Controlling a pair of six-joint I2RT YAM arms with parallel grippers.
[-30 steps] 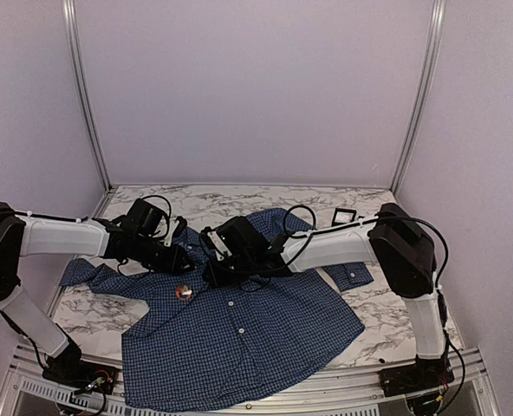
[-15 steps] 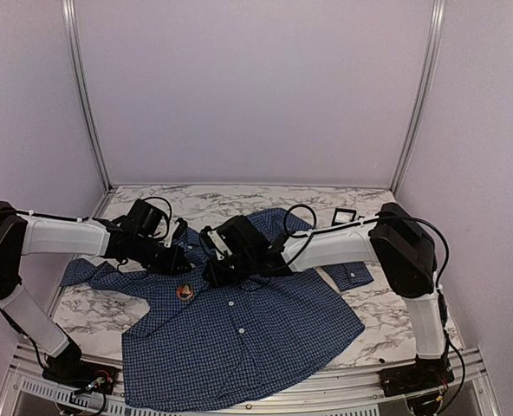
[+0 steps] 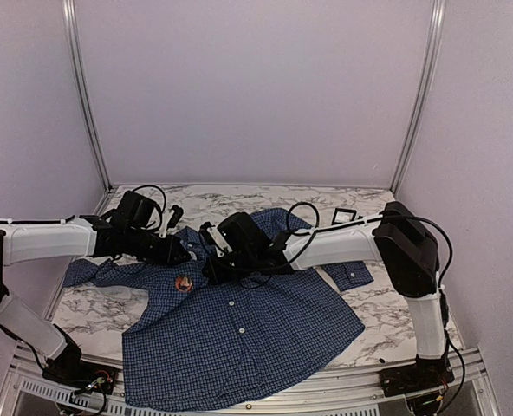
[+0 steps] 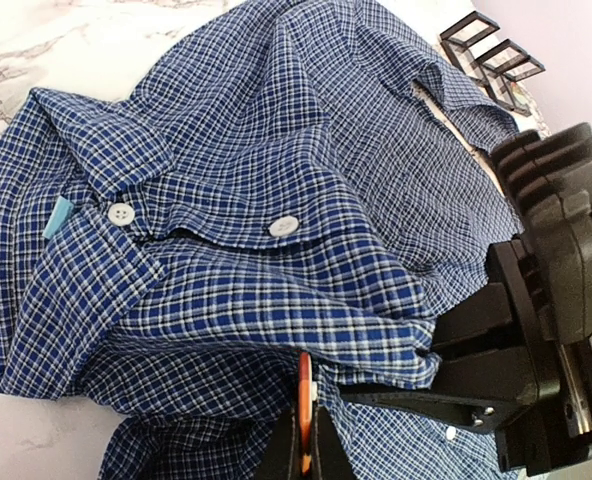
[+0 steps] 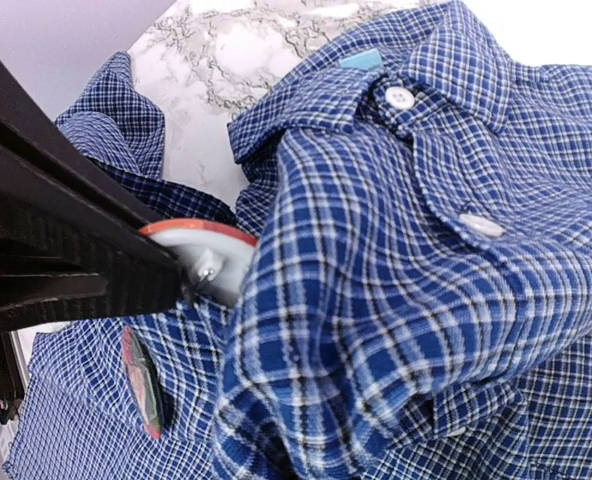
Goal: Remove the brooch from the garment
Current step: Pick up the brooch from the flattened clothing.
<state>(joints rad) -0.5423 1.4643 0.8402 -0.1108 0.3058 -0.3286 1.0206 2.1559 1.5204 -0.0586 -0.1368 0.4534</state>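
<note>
The dark blue checked shirt (image 3: 239, 338) lies spread on the marble table. My left gripper (image 3: 180, 256) is shut on a round orange-rimmed brooch (image 4: 303, 400), seen edge-on between its fingers. The brooch's white back and pin show in the right wrist view (image 5: 211, 250), still against the cloth (image 5: 426, 250). My right gripper (image 3: 211, 270) is right beside it, shut on a raised fold of the shirt (image 4: 416, 350); cloth hides its own fingers. A second round red-rimmed badge (image 3: 184, 282) sits on the shirt front (image 5: 143, 385).
Small black rectangular frames (image 3: 345, 215) lie at the back right of the table, also seen in the left wrist view (image 4: 491, 45). A sleeve cuff (image 3: 353, 276) lies right of the shirt body. Bare marble (image 3: 92, 312) shows left of the shirt.
My left arm has drawn back and up a little with the brooch. The shirt near the collar has lifted, and the badge on its front has shifted slightly towards the back.
</note>
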